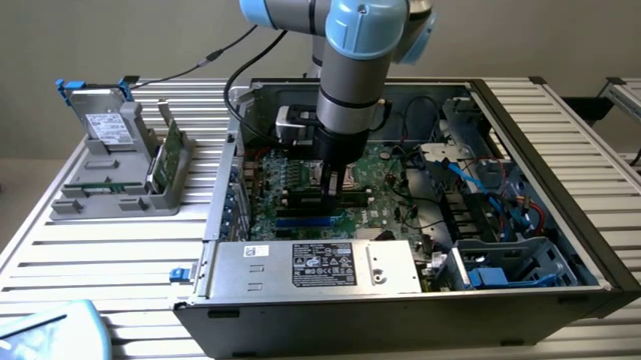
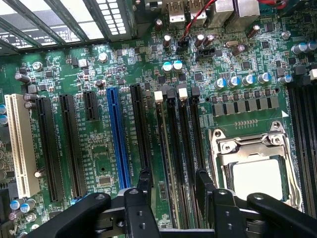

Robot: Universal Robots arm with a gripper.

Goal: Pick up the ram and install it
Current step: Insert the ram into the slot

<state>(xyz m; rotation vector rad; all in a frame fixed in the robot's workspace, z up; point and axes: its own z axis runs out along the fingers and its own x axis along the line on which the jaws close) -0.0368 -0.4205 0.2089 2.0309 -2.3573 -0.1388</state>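
My gripper hangs low over the motherboard inside the open computer case, its two black fingers standing apart. Between them run the memory slots beside the processor socket. The ram shows as a thin edge-on strip standing in one of these slots, reaching toward a white latch; the fingers do not touch it. In the exterior view the gripper is down at the middle of the board.
Black, blue and white expansion slots lie beside the memory slots. The power supply box fills the case's near side, with cables and drive bays on the exterior view's right. Outside the case, a grey rack holds a silver drive and a green card.
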